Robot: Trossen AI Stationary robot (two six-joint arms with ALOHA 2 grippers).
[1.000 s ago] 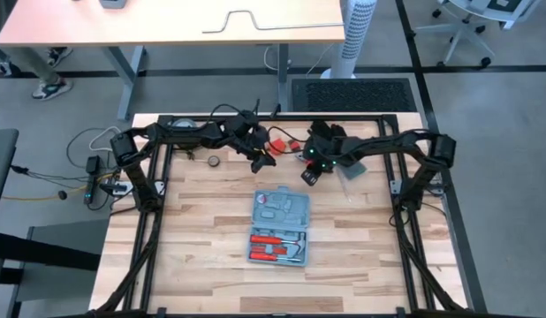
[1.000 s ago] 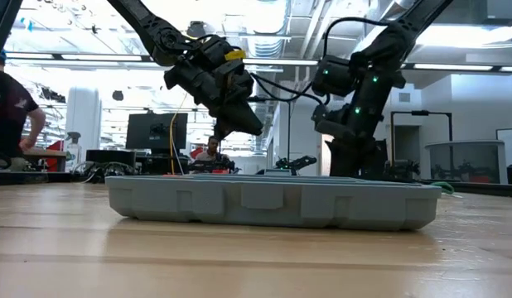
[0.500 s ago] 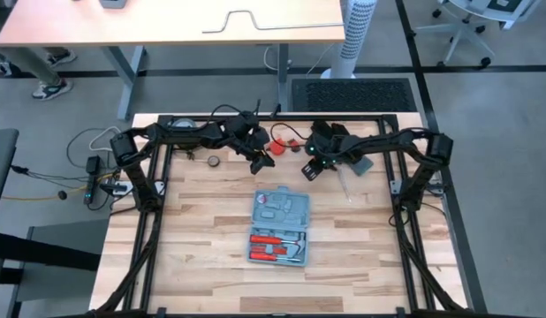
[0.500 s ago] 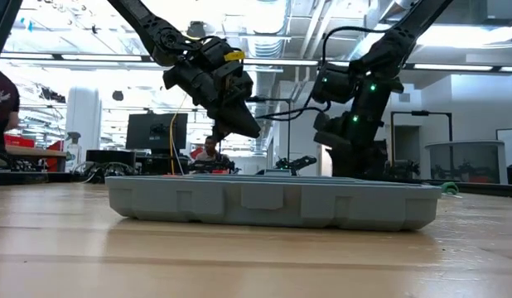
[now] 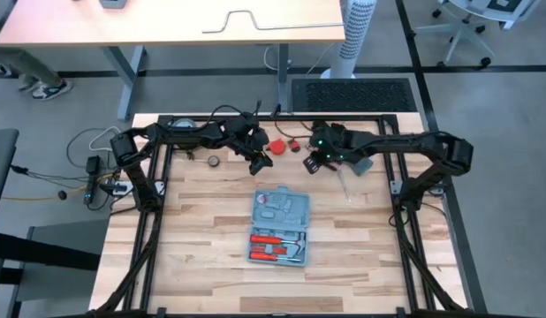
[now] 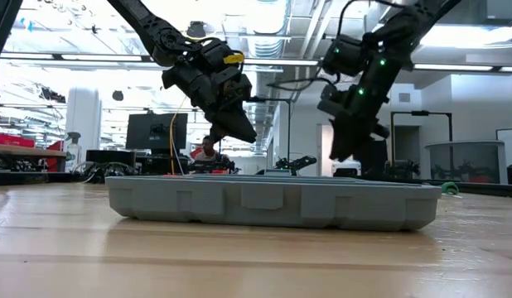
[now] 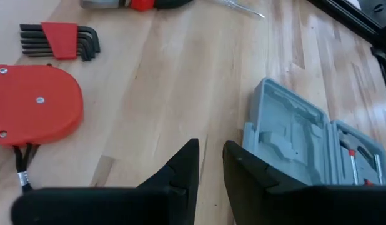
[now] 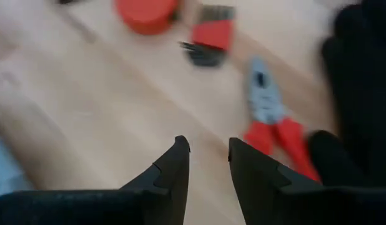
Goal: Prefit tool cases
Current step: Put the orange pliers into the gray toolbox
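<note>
The light-blue tool case [image 5: 280, 225] lies open and flat on the table's middle. Red-handled tools sit in its near half [image 5: 277, 247]. It also shows in the low view [image 6: 272, 201] and the left wrist view [image 7: 299, 140]. My left gripper [image 5: 260, 159] hovers beyond the case's far edge, open and empty [image 7: 210, 156], clear of the wood [image 6: 243, 132]. My right gripper [image 5: 314, 163] hovers to its right, open and empty [image 8: 205, 150], over the pliers [image 8: 274, 125].
At the back between the grippers lie a red tape measure [image 5: 277, 144] [image 7: 34, 106] and a red hex key set [image 5: 296, 146] [image 7: 59, 40]. A small light-grey piece lies right of my right gripper. A small round thing [image 5: 214, 161] lies at the back left.
My right gripper has risen and moved a little toward the far edge, tipping as it went, while its arm's elbow has swung toward the table's right edge. The case has not moved.
</note>
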